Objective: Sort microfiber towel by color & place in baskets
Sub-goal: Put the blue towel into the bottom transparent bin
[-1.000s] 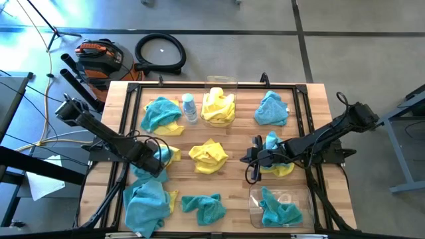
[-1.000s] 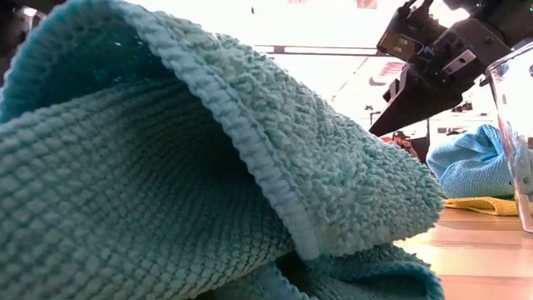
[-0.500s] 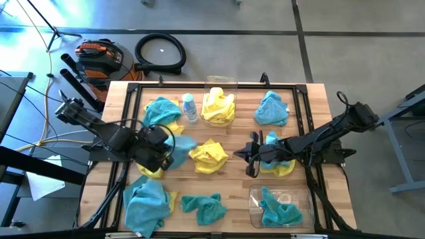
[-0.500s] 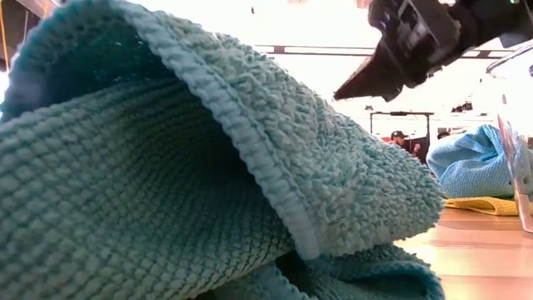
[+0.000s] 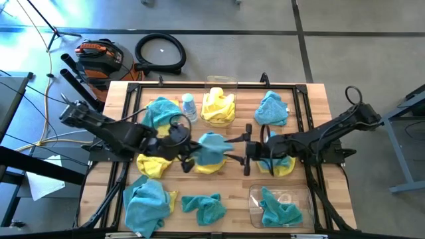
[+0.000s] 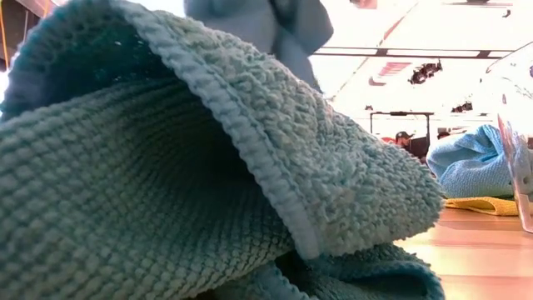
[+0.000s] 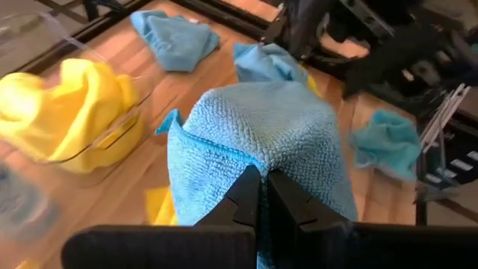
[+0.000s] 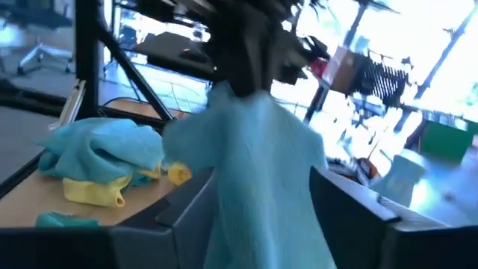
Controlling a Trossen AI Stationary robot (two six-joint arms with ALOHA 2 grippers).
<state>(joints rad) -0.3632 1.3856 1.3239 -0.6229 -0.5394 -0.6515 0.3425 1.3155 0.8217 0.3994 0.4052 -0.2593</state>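
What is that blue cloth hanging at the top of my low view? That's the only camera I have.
Observer: A teal towel, pinched shut in the left gripper above the table's middle.
Operator: Where's the right gripper?
Observer: The right gripper faces it from the opposite side, with its fingers spread on either side of the hanging cloth.
Operator: Which basket takes teal?
Observer: The clear basket at bottom right in the high view already holds another teal cloth.

Small white-and-blue bottle (image 5: 189,107), black hose coil (image 5: 160,52), orange vacuum (image 5: 99,56)
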